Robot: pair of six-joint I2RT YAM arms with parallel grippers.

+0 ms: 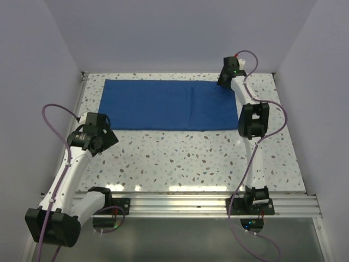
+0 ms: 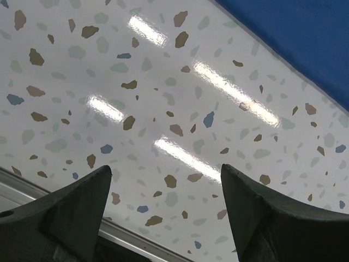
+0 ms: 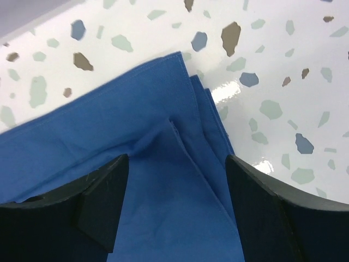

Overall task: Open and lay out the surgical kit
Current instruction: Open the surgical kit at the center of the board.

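Note:
The royal-blue cloth wrap (image 1: 169, 105) lies flat as a wide folded rectangle across the far half of the table. My right gripper (image 1: 230, 76) is at its far right corner; in the right wrist view it (image 3: 177, 164) is open and just above the layered corner of the cloth (image 3: 163, 125), holding nothing. My left gripper (image 1: 92, 136) hovers over bare table near the cloth's near left corner; in the left wrist view it (image 2: 166, 177) is open and empty, with the cloth's edge (image 2: 305, 38) at the top right. No steel tray or instruments show.
The speckled white table (image 1: 191, 158) has a metal rail (image 1: 207, 199) along its near edge where both arm bases sit. Grey walls close in the back and both sides. Purple cables loop beside each arm.

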